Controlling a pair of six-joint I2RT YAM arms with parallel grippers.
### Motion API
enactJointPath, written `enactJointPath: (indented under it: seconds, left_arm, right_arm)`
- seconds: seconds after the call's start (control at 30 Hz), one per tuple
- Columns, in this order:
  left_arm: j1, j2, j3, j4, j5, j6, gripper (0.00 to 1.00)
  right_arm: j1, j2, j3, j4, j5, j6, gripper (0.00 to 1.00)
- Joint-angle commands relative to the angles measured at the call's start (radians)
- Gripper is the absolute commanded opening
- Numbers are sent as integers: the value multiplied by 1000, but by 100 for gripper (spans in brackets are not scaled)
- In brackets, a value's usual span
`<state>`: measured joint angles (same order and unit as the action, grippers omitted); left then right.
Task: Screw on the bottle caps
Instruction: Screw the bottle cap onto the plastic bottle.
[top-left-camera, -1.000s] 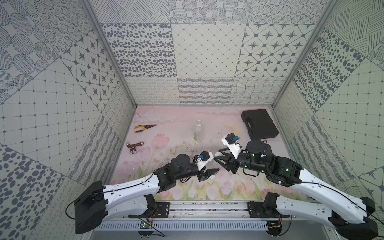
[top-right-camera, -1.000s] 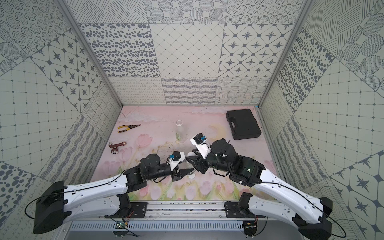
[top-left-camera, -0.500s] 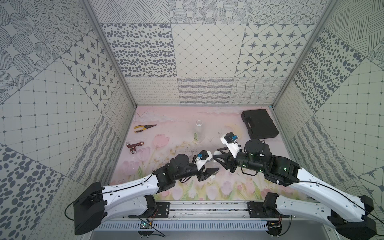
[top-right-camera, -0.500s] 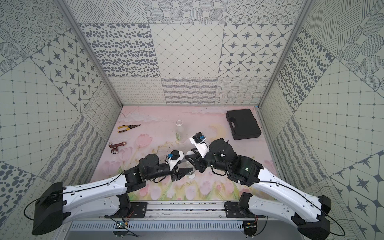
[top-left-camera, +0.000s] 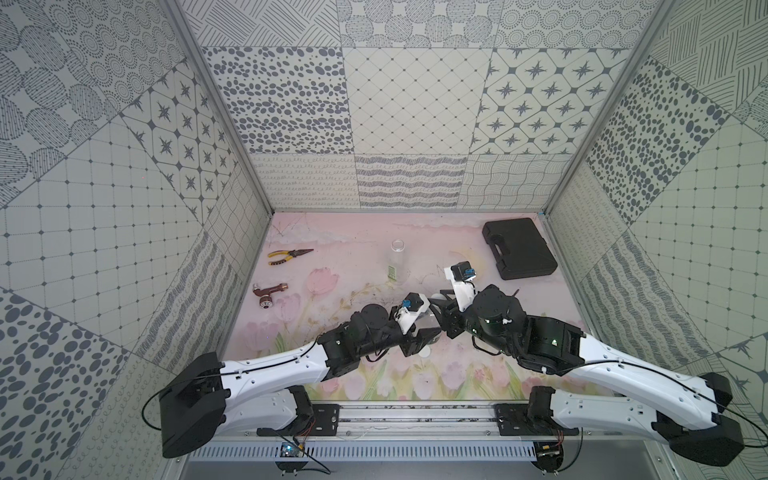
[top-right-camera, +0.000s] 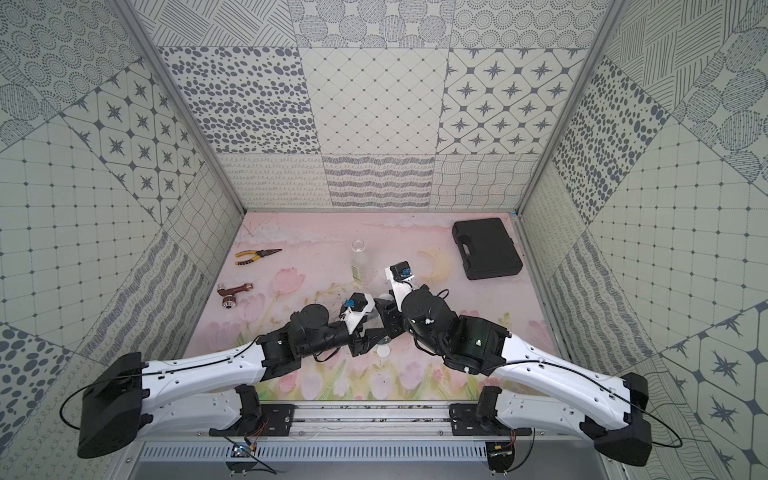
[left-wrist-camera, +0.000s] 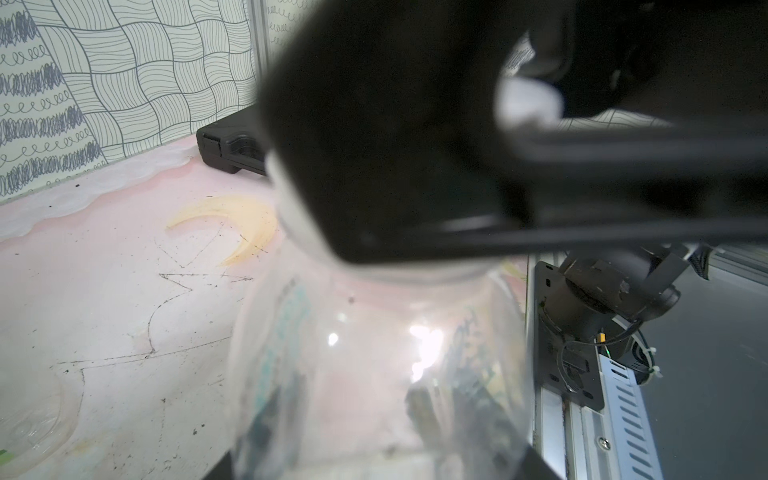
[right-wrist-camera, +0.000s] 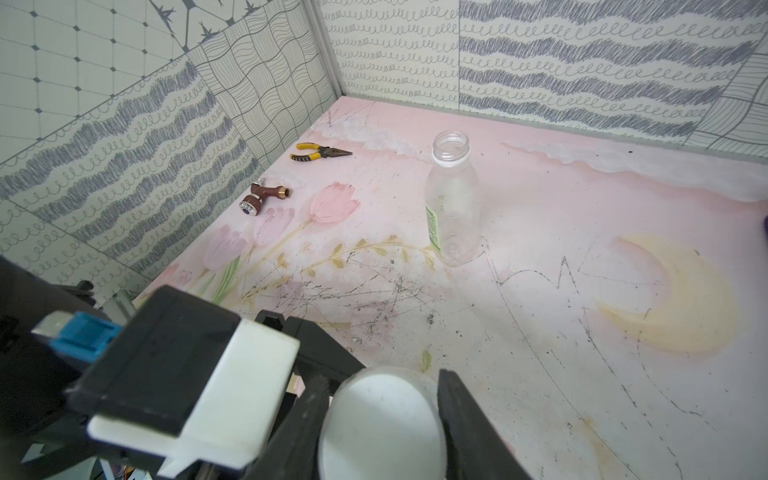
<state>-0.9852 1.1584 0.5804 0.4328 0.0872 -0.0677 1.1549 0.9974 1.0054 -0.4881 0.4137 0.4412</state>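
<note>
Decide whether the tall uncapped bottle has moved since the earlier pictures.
No. The tall bottle stands in the same spot between the pliers and the black case.

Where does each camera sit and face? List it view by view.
Top views: above the front rail, looking down at the table; both arms show.
Left wrist: on the arm, faces the short bottle in the left gripper; right gripper shows.
Right wrist: on the arm, looks past the right gripper, shut on a cap, toward the tall bottle.
Shared: black case, left wrist and top views.
</note>
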Motion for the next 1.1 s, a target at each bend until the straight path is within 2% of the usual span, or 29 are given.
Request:
enactJointPath:
  seconds: [0.0, 0.5, 0.67, 0.77, 0.93, 1.07]
  left_arm:
    - [-19, 23, 50, 182, -64, 19, 19]
    - [-25, 23, 35, 192, -93, 12, 21]
    - [-24, 20, 33, 189, -101, 12, 28]
    - [-24, 18, 31, 187, -112, 6, 39]
    - [-24, 10, 12, 191, -138, -17, 68]
    - [-24, -7, -3, 185, -151, -28, 83]
  right_arm:
    - [29, 43, -32, -1, 107, 108, 0]
    - [31, 32, -34, -21, 132, 142, 0]
    - [31, 32, -28, -24, 125, 125, 0]
    - [31, 30, -23, -23, 111, 96, 0]
    - [30, 10, -19, -14, 67, 4, 0]
    - [29, -28, -37, -12, 65, -36, 0]
